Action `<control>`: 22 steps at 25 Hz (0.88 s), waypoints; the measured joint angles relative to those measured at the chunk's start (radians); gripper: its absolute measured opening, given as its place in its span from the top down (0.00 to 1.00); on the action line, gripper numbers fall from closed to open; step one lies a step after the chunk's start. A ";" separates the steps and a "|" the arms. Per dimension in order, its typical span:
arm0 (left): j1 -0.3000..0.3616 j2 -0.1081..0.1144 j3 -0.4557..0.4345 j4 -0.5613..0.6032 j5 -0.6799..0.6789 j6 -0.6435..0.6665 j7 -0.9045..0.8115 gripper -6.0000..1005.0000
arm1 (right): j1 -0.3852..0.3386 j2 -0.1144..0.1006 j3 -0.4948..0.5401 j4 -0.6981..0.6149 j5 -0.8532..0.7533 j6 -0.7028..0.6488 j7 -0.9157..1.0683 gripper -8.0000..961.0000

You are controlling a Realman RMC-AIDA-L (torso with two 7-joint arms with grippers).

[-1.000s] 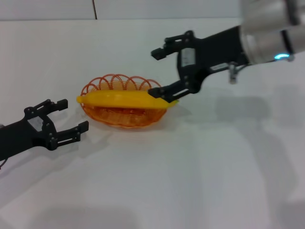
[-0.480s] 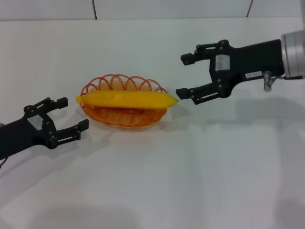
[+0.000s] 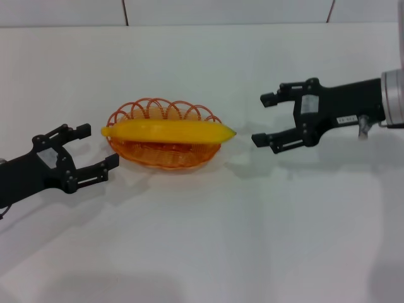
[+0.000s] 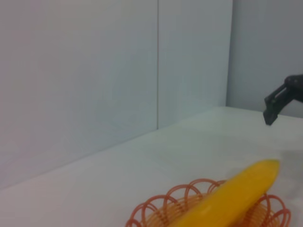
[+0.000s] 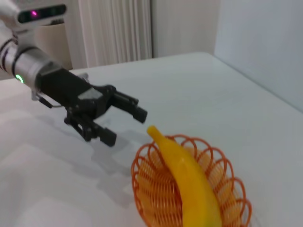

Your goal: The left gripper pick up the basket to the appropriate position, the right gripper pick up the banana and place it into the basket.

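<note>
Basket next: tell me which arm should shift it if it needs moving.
Left, probably. The left gripper hovers open just above the table right beside the basket's left rim. The right gripper is open too, but farther off, past the banana's tip.

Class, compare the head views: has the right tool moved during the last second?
Yes. The right tool, open, has drawn back rightward from the banana lying across the basket, leaving a clear gap.

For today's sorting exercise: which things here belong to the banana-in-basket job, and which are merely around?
Job:
banana, lying across the basket
basket
left gripper, open, beside the basket
right gripper, open, clear of the banana

Around:
white table
back wall
</note>
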 joint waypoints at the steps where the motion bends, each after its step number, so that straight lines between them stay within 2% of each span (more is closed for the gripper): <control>1: 0.000 0.000 0.000 0.000 -0.003 0.006 0.005 0.11 | -0.002 -0.001 0.000 0.009 0.000 0.001 -0.004 0.08; 8: 0.002 -0.001 -0.004 0.000 -0.004 0.018 0.008 0.11 | -0.019 0.006 0.026 0.044 0.003 0.002 -0.055 0.08; 22: 0.002 0.000 -0.002 0.000 0.000 0.012 0.009 0.11 | -0.021 0.006 0.037 0.083 0.001 0.002 -0.090 0.08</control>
